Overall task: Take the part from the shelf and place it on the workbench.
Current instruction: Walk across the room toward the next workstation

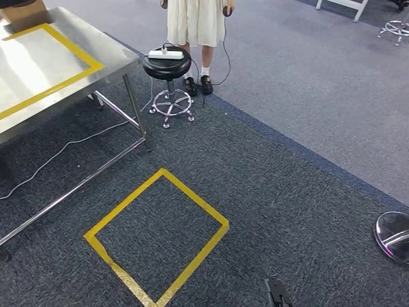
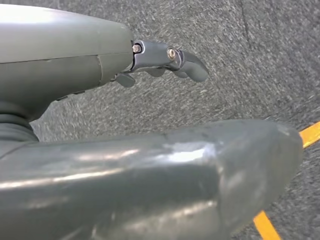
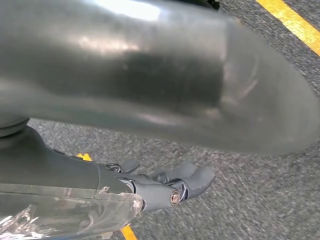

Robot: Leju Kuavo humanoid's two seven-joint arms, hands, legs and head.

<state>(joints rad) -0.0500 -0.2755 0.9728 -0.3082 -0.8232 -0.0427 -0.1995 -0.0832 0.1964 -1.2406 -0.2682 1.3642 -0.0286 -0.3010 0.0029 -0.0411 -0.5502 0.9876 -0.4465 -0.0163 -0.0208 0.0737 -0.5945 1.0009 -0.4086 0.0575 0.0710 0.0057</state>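
Part and shelf are not seen; workbench tabletop (image 1: 43,70) stands left beyond the yellow floor square (image 1: 156,236), probably a standing mark. Left robot hand (image 2: 166,62) and right robot hand (image 3: 177,182) hang empty over carpet, fingers loosely apart

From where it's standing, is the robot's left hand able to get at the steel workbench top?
Probably not yet. The left hand hangs over the carpet, holding nothing, and the workbench stands well ahead and to the left, beyond the yellow floor square. Nothing blocks the way; it looks too far off.
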